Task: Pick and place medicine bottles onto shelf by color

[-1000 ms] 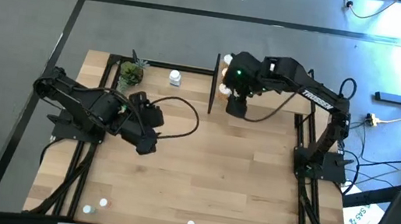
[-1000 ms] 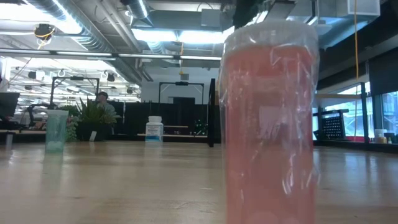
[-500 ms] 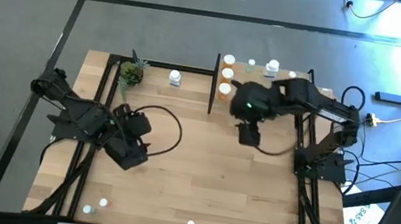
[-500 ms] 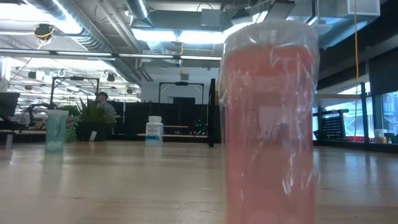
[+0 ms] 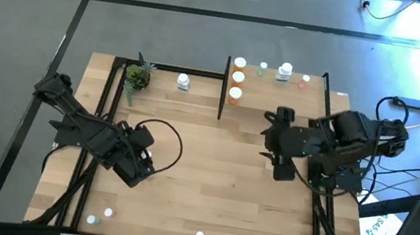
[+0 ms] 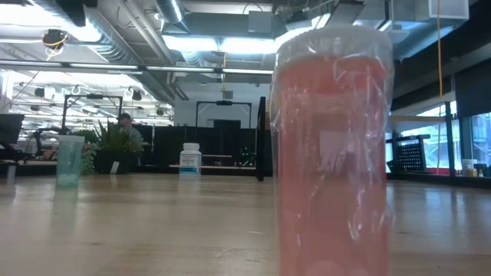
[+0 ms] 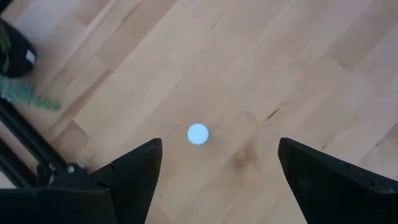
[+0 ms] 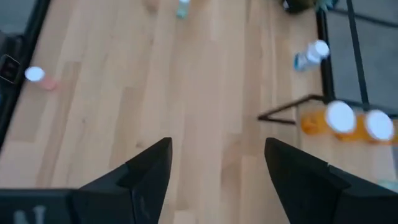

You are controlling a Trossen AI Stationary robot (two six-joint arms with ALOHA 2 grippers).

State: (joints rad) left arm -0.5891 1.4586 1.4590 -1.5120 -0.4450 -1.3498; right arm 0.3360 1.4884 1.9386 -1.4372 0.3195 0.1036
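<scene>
Low view: a pinkish-red bottle, white-capped, stands upright, close.

Both arms are matte black, built of chunky jointed segments, each trailing a thin black cable that loops loosely beside it, and the left gripper and right gripper both end in broad, wedge-shaped dark fingers with plain flat faces.
</scene>
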